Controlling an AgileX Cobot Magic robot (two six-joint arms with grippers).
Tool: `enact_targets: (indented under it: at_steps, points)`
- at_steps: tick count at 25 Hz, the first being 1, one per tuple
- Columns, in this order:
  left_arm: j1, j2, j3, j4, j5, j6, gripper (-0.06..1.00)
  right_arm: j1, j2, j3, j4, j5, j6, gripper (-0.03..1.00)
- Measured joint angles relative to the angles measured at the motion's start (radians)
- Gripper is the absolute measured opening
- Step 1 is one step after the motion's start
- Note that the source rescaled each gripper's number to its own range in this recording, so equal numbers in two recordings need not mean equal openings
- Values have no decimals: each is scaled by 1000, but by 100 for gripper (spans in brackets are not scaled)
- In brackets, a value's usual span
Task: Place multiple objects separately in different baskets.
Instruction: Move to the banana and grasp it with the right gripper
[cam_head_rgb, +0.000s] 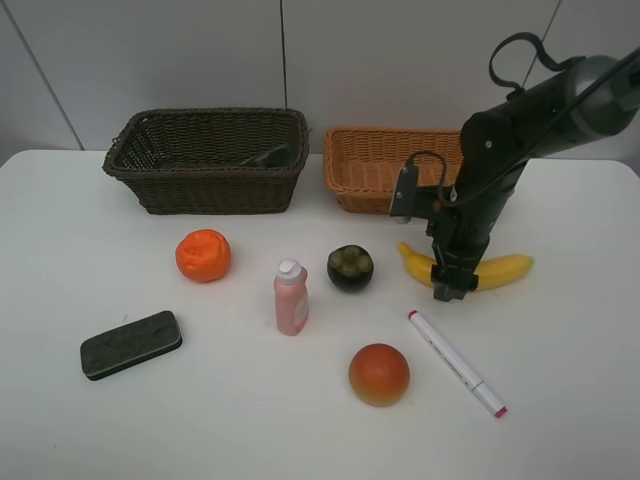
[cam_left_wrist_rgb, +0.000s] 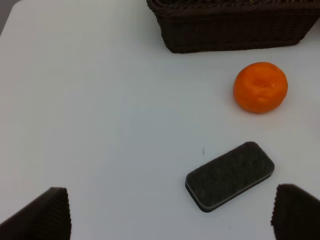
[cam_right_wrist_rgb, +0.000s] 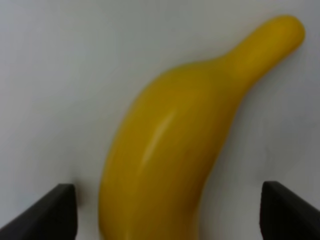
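Observation:
My right gripper (cam_head_rgb: 452, 283) is open and low over the yellow banana (cam_head_rgb: 503, 269) on the table; the right wrist view shows the banana (cam_right_wrist_rgb: 175, 150) between the two fingertips (cam_right_wrist_rgb: 47, 210). My left gripper (cam_left_wrist_rgb: 172, 217) is open and empty, above the table near the dark eraser (cam_left_wrist_rgb: 230, 175) and wrinkled orange (cam_left_wrist_rgb: 260, 86); it is out of the high view. On the table lie the orange (cam_head_rgb: 203, 255), eraser (cam_head_rgb: 131, 344), pink bottle (cam_head_rgb: 291, 297), mangosteen (cam_head_rgb: 350, 267), red-orange fruit (cam_head_rgb: 379, 374) and marker (cam_head_rgb: 455, 362). A dark green bottle (cam_head_rgb: 270, 155) lies in the dark brown basket (cam_head_rgb: 220, 185).
The light orange-tan basket (cam_head_rgb: 365, 170) stands at the back, right of the dark one and just behind the right arm. The dark basket's wall (cam_left_wrist_rgb: 235, 30) shows in the left wrist view. A grey wall rises behind the white table.

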Motion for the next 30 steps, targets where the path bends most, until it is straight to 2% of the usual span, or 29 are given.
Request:
enact_targets:
  at_steps: [12,17,20,21,22,23,30]
  points:
    - [0,0,0,0,0,0,100,-24,3,0,-2,-14,-1,90]
    - [0,0,0,0,0,0,100,-24,3,0,-2,-13,-1,87]
    - [0,0,0,0,0,0,100,-24,3,0,12,-6,-2,75]
    - [0,0,0,0,0,0,100,-24,3,0,15,0,-2,64]
    - [0,0,0,0,0,0,100,-24,3,0,17,7,-2,47]
    - [0,0,0,0,0,0,100,-24,3,0,18,15,-2,37]
    - [0,0,0,0,0,0,100,-24,3,0,20,26,-2,39]
